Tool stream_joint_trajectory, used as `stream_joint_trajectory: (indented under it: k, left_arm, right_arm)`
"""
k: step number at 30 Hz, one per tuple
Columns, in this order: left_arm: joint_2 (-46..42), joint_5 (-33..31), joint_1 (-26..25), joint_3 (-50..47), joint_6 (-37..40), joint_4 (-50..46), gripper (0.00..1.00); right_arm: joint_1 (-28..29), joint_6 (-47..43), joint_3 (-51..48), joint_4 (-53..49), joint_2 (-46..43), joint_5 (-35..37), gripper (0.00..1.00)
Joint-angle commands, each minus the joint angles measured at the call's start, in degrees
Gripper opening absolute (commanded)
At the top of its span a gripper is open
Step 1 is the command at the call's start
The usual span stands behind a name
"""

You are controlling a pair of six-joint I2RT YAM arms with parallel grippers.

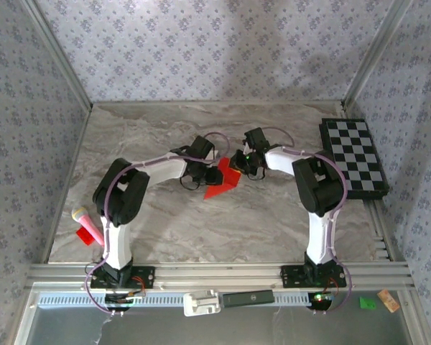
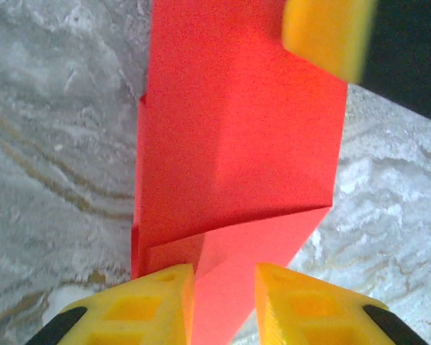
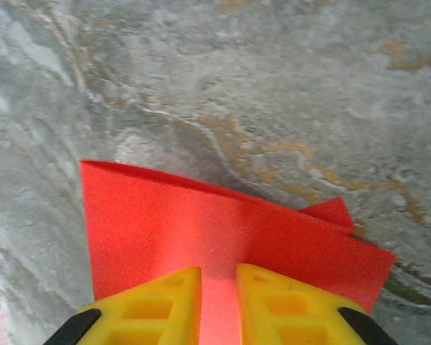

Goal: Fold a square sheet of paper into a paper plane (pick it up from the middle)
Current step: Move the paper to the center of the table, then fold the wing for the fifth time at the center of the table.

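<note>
The square sheet of paper is a creased, folded bright red shape lying between both grippers near the middle of the marble table. My left gripper comes from the left. In the left wrist view its yellow fingers are partly open at a folded flap of the paper, which stands raised off the table. My right gripper comes from the right and is shut on the paper's other edge, with red filling the narrow gap of the gripper. One right finger shows in the left wrist view.
A black-and-white chequered board lies at the right edge. A pink and yellow object and a small red scrap lie at the left, near the left arm's base. Patterned walls close in three sides.
</note>
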Motion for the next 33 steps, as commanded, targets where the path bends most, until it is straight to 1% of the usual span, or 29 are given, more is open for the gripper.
stream_joint_trajectory:
  k: [1, 5, 10, 12, 14, 17, 23, 26, 28, 31, 33]
  left_arm:
    - [-3.86, -2.15, -1.50, -1.80, -0.08, 0.99, 0.30]
    - [-5.43, -4.85, -2.56, -3.56, 2.62, 0.52, 0.35]
    - [-7.34, -10.04, -4.91, -5.19, 10.46, -0.54, 0.42]
    - [-7.53, -12.20, -5.76, -5.33, 13.35, -1.37, 0.42]
    - [-7.29, -13.49, -5.86, -5.28, 14.08, -1.92, 0.40]
    - [-6.49, -14.04, -5.66, -4.99, 12.36, -1.63, 0.34]
    - [-2.90, -12.52, -5.37, -4.07, 5.25, -0.12, 0.23]
    - [-1.44, -11.13, -4.56, -3.92, 1.64, 0.39, 0.20]
    - [-0.59, -10.49, -4.02, -3.53, -0.79, 0.17, 0.17]
    - [0.58, -8.70, -3.06, -2.88, -4.35, -0.52, 0.14]
    - [0.98, -7.22, -2.46, -2.86, -6.69, -0.48, 0.13]
  right_arm:
    - [0.77, 0.21, 0.53, -5.08, 1.34, 3.03, 0.21]
    - [1.89, 3.66, -0.88, -6.51, 0.09, 4.11, 0.21]
    - [2.70, 8.10, -2.22, -9.45, -2.85, 5.50, 0.21]
    - [2.59, 9.11, -2.23, -10.36, -3.89, 5.51, 0.22]
    - [2.30, 9.70, -2.23, -11.14, -4.66, 5.50, 0.22]
    - [1.74, 10.05, -2.23, -11.20, -5.31, 4.93, 0.23]
    - [0.81, 10.38, -2.23, -8.98, -6.19, 3.30, 0.24]
    - [-0.07, 9.94, -2.23, -7.38, -7.09, 1.68, 0.25]
    - [-0.80, 9.78, -5.11, -5.44, -8.92, 0.75, 0.28]
    - [-1.88, 9.60, -8.47, -2.36, -12.84, 0.45, 0.37]
    - [-2.43, 9.98, -10.84, -1.71, -15.34, 0.53, 0.42]
